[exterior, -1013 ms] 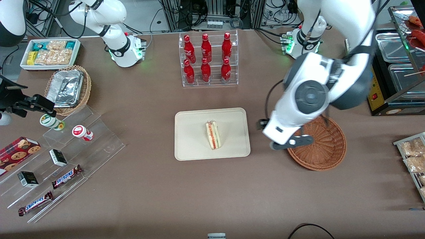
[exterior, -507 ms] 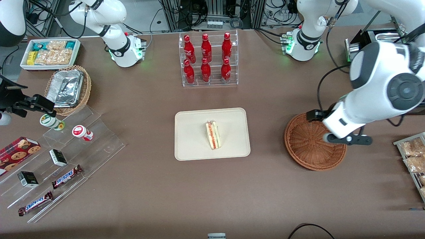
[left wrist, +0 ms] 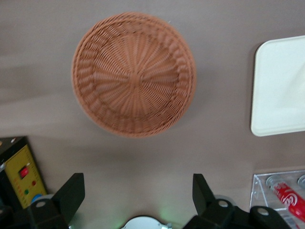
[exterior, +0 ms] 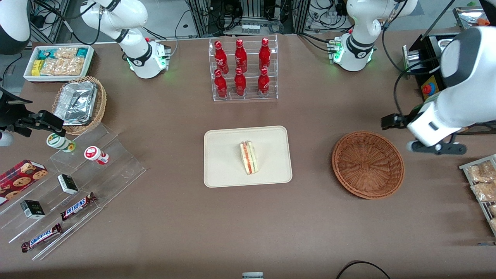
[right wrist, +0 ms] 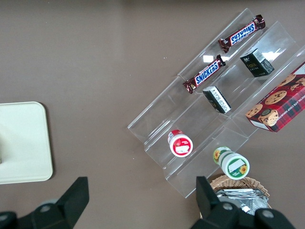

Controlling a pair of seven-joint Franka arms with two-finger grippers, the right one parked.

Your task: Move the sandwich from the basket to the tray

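In the front view there is one sandwich (exterior: 248, 157). It lies on the one tray (exterior: 221, 170), at about the tray's middle. Its long axis runs from the farther side of the desk (exterior: 248, 224) to the nearer side, and the near end leans slightly toward the working arm's end. The red and green filling edge faces up. One basket (exterior: 368, 164) stands near the tray, toward the working arm's end, not touching it, and holds nothing. The left arm's gripper (exterior: 436, 147) hangs above the desk just beside the basket, further toward that end.

Farther from the camera than the tray, a clear rack (exterior: 245, 69) holds six red bottles (exterior: 240, 81). Toward the parked arm's end I count two Snickers bars (exterior: 77, 206), two small dark boxes (exterior: 68, 183), two small cups (exterior: 96, 155), one cookie box (exterior: 19, 176), one tan basket with foil containers (exterior: 79, 104) and one white bin of snack packets (exterior: 58, 62).

In the left wrist view the jaws are spread wide, with nothing between them. The gripper (left wrist: 137, 183) is over bare desk (left wrist: 143, 162). The basket (left wrist: 133, 74) shows whole, and one end of the tray (left wrist: 281, 90) is seen.

In the right wrist view I see one end of the tray (right wrist: 24, 143), the two Snickers bars (right wrist: 205, 75), the two dark boxes (right wrist: 217, 99), the two cups (right wrist: 180, 143) and the cookie box (right wrist: 279, 102).
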